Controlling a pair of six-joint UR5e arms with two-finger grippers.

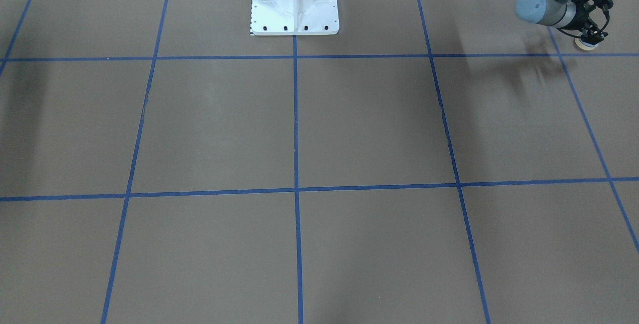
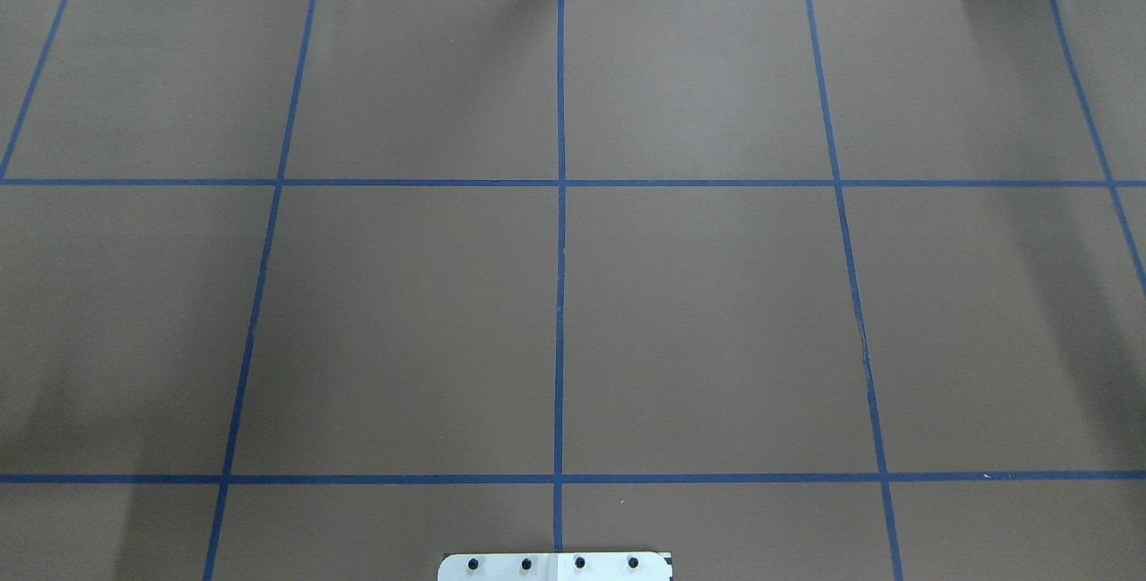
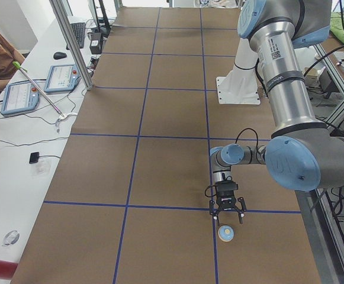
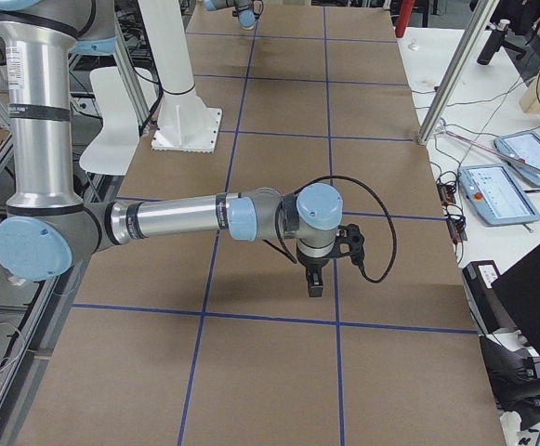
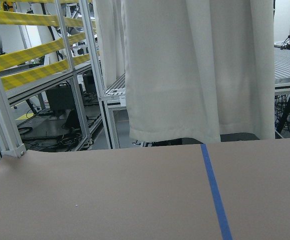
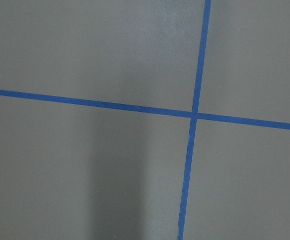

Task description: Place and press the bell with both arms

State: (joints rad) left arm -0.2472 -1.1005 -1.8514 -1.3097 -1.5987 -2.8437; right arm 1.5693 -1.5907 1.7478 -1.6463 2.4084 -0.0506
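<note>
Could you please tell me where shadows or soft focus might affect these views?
Exterior front-facing: the left arm throws a soft, smeared shadow on the table near the bell. Right wrist-mounted: a broad dim band darkens the lower left of the view. Left wrist-mounted: evenly lit and sharp.

Table cover (image 2: 403, 321): matt brown paper.
Tape lines (image 2: 560, 294): blue, slight sheen.
Left arm (image 3: 287, 89): brushed silver metal, smooth blue plastic caps.
Bell (image 3: 225, 233): smooth blue dome, cream rim.
Pedestal (image 1: 294, 2): glossy white painted metal.
Curtain (image 5: 194, 70): white cloth.
</note>
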